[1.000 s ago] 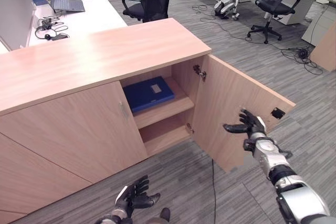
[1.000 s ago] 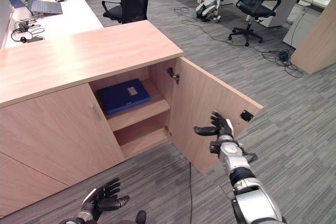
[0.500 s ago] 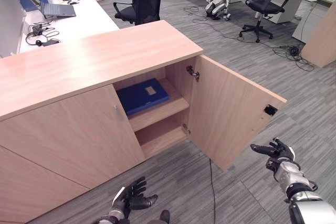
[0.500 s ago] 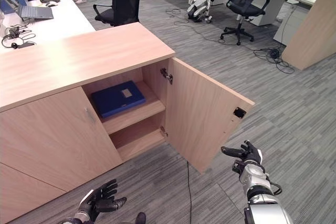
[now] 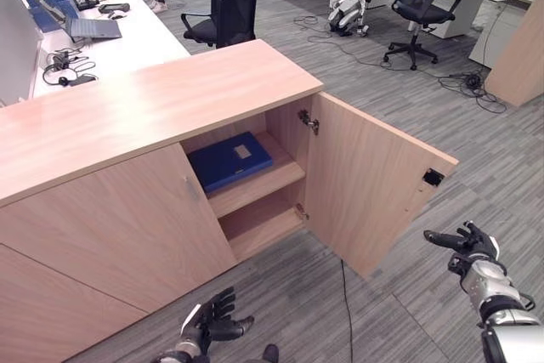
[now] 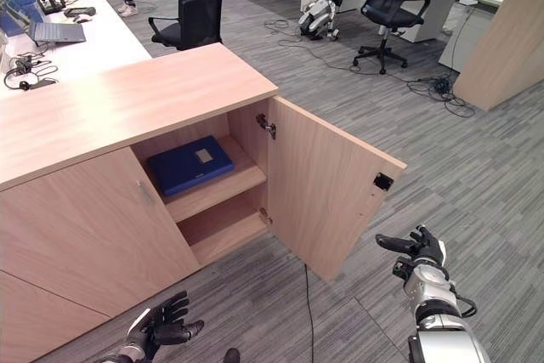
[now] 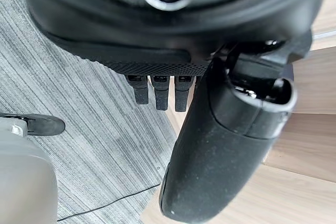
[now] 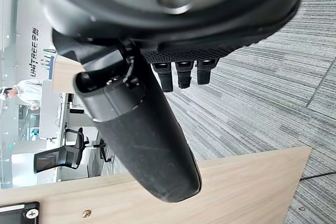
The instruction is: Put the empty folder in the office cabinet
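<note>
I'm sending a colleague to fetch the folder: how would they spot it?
Go to the long wooden cabinet with its right-hand door swung open. The folder lies flat on the upper shelf inside: dark blue, with a small pale label.

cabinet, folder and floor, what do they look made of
Cabinet: pale wood-look board, probably laminate; even matt grain, with metal hinges on the open door.
Folder: flat on the upper shelf, dark blue smooth cover with a light label; likely plastic or coated card.
Floor: grey striped carpet, seemingly tiles, with faint seams.
</note>
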